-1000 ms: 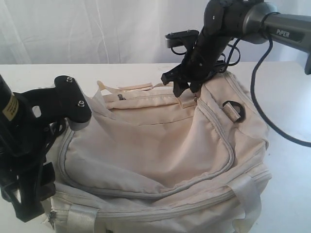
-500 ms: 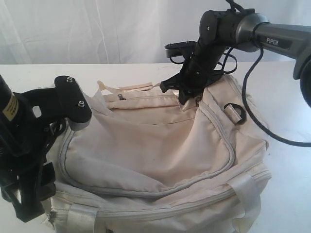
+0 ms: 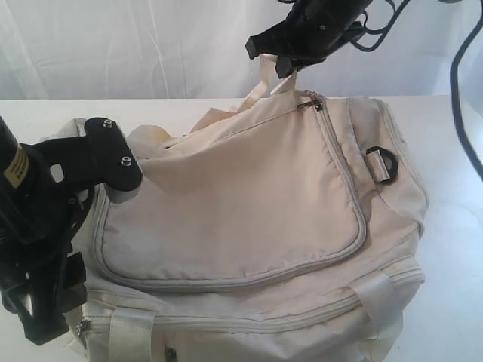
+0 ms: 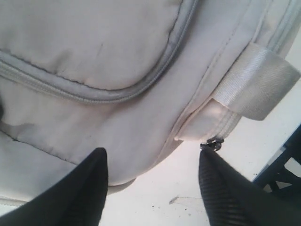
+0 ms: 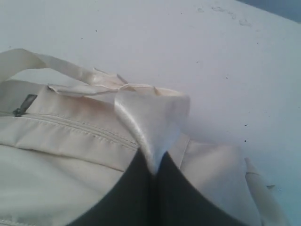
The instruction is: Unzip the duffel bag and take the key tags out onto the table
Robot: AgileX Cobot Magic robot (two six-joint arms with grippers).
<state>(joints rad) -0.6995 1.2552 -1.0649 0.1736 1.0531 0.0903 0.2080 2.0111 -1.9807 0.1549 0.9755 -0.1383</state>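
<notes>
The cream duffel bag (image 3: 249,204) lies on the white table (image 3: 453,271) with its grey zippers shut. My right gripper (image 3: 281,66) is above the bag's far side, shut on a shiny cream strap (image 3: 260,84), which it holds taut and lifted. In the right wrist view the strap (image 5: 148,117) is pinched between the closed right gripper (image 5: 151,162). My left gripper (image 4: 153,157) stands open, low at the bag's near left corner. One of its fingertips is next to a small zipper pull (image 4: 211,145). The key tags are hidden.
The left arm (image 3: 45,211) crowds the bag's left side. A black D-ring (image 3: 383,162) sits on the bag's right end, and a zipper pull (image 3: 311,103) lies near the raised top. A white curtain backs the table.
The right gripper closed on the strap and rose, pulling the bag's far top edge up so the sagging top flap is now stretched smooth. The left arm has not moved.
</notes>
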